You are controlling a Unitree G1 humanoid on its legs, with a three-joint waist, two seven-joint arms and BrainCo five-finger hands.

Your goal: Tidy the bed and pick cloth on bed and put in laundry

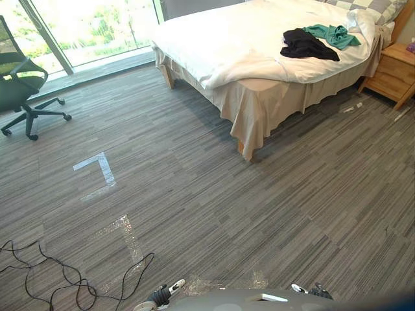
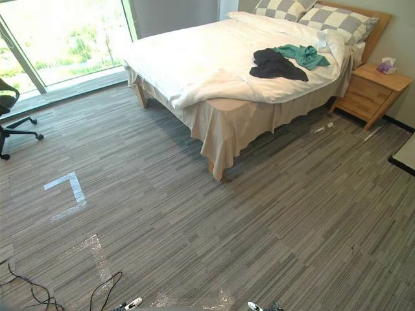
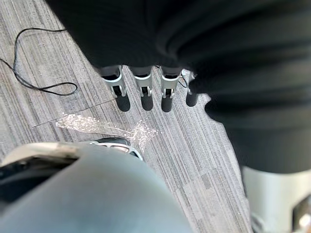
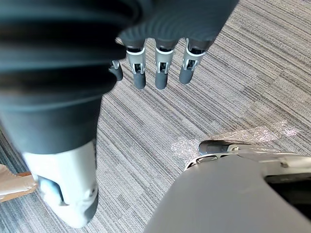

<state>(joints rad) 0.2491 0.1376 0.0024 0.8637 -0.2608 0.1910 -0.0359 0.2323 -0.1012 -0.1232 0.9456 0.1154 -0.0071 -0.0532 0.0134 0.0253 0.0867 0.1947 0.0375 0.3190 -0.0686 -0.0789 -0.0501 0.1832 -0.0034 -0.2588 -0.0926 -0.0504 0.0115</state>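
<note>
**Nothing lifted yet: both garments lay on the bed, both hands hung empty**

Starting at the far left, an office chair [image 1: 19, 84] stood by the bright window [image 1: 84, 26], well clear of the action. A little further in, pale tape marks [image 1: 97, 170] sat on the striped carpet [image 1: 259, 214].

The left hand [image 3: 146, 90] hung low at the robot's side, fingers straight and loose above the carpet. It held nothing at all.

Across to the middle, and there was the bed [image 1: 194, 71], well apart from the robot with open carpet between them. Its white duvet [image 2: 194, 58] was spread over the mattress but bunched and rolled along the near edge, so by my reading the tidying was not finished.

On the duvet, toward the head end, lay the black cloth [image 1: 306, 45] in a crumpled heap. The teal cloth [image 1: 334, 34] lay just beyond it, the two touching or very nearly so. Checked pillows [image 2: 337, 19] were propped at the headboard.

Further right stood a wooden nightstand [image 2: 373, 91] with a small tissue box [image 2: 386, 66] on top.

The right hand [image 4: 161, 73] matched its partner, fingers straight and relaxed over the carpet, carrying nothing.

So where did that leave the task? At the very start, I'd judge. The robot had to close on the bed, gather both cloths, carry them to the laundry and smooth that duvet. None of it looked done.
</note>
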